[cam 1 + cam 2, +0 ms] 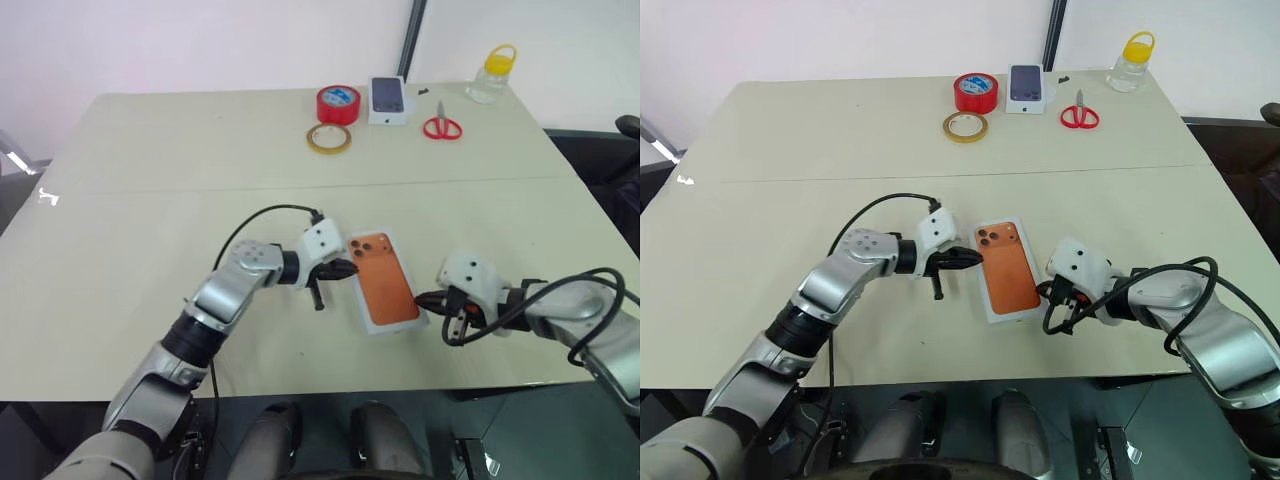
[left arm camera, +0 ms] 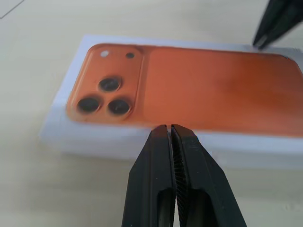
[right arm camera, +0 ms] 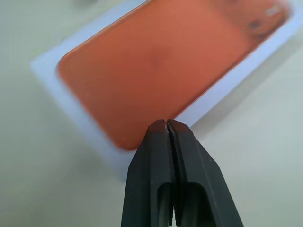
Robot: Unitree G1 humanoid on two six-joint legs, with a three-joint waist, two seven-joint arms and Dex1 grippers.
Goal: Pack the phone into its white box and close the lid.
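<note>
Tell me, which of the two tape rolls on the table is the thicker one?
The red tape roll, standing taller at the far edge. The tan tape roll beside it, on the nearer side, is a thin flat ring.

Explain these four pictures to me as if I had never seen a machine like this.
A two-armed robot stands at a table. Two pictures look down from its head; the other two are shot from cameras on its wrists, along each claw. An orange phone is pictured back up on the lid of a closed, shallow white box. The left claw and the right claw are both shut, holding nothing, one at each side of the box. At the far edge lie two tape rolls, scissors, a bottle and a small box.
</note>
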